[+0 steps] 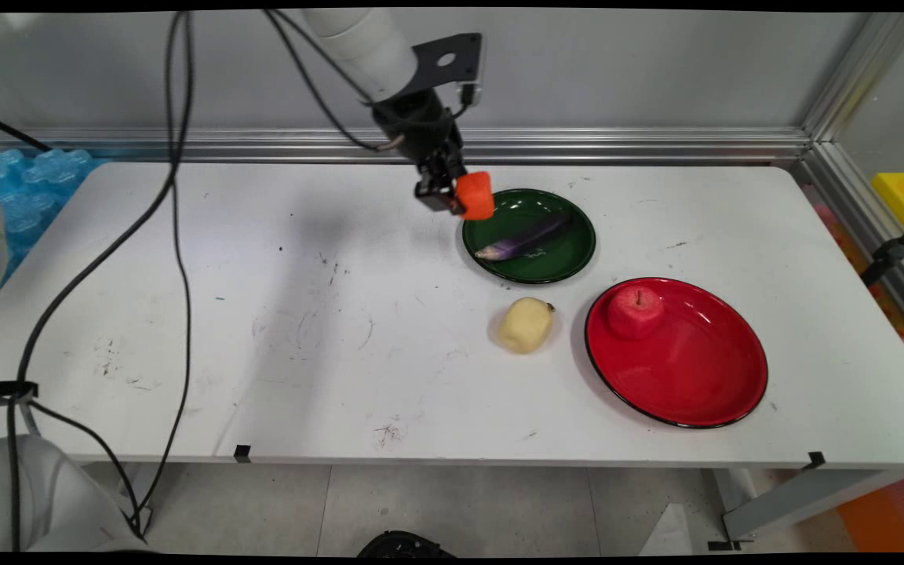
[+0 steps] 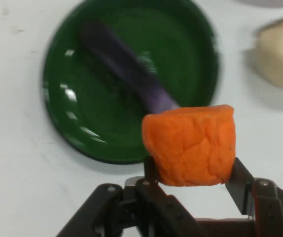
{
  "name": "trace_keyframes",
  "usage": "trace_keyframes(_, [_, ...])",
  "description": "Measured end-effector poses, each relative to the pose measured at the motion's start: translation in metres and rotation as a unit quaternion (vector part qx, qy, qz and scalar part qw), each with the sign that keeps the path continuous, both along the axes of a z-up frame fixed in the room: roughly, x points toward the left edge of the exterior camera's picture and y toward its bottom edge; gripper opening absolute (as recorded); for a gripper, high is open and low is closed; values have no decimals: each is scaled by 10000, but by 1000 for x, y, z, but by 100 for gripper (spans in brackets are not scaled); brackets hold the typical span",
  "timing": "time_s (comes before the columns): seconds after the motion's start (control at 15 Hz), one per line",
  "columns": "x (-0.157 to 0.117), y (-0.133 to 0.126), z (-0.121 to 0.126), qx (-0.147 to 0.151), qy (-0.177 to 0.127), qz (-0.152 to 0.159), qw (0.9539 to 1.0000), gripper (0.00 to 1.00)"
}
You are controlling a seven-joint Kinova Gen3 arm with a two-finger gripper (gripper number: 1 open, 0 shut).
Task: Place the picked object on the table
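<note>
A: What is the claw (image 1: 461,196) doing?

B: Its two fingers (image 2: 241,183) are clamped on an orange chunk (image 2: 191,145), one on each side; the chunk is carried in the air, clear of the table (image 1: 185,329); in the main view it hangs at the left rim of the green plate (image 1: 570,259).

A: And on that plate?

B: A purple eggplant (image 1: 523,238) lies across it on a slant, its pale end toward the plate's near-left rim; from the hand camera the orange chunk overlaps one end of the eggplant.

A: What else lies around the green plate?

B: A pale yellow potato (image 1: 525,325) sits on the bare table just in front of the plate, apart from it; a red plate (image 1: 703,384) lies in front and to the right of the green one, near but not touching; a red apple (image 1: 636,311) rests upright, stem up, in that red plate's far-left part; black cables (image 1: 177,235) hang down well to the left of the green plate.
</note>
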State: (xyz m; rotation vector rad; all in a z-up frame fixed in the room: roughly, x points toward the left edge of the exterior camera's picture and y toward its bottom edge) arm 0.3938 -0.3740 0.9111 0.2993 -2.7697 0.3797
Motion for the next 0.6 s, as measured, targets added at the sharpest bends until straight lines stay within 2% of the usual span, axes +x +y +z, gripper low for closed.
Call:
trace_keyframes(0.13, [4,27,4,125,43,-167,9998,0])
trace_keyframes(0.33, [5,53,5,260,108,-294,9992,0])
trace_keyframes(0.6, [-5,96,-6,483,218,-440,9976,0])
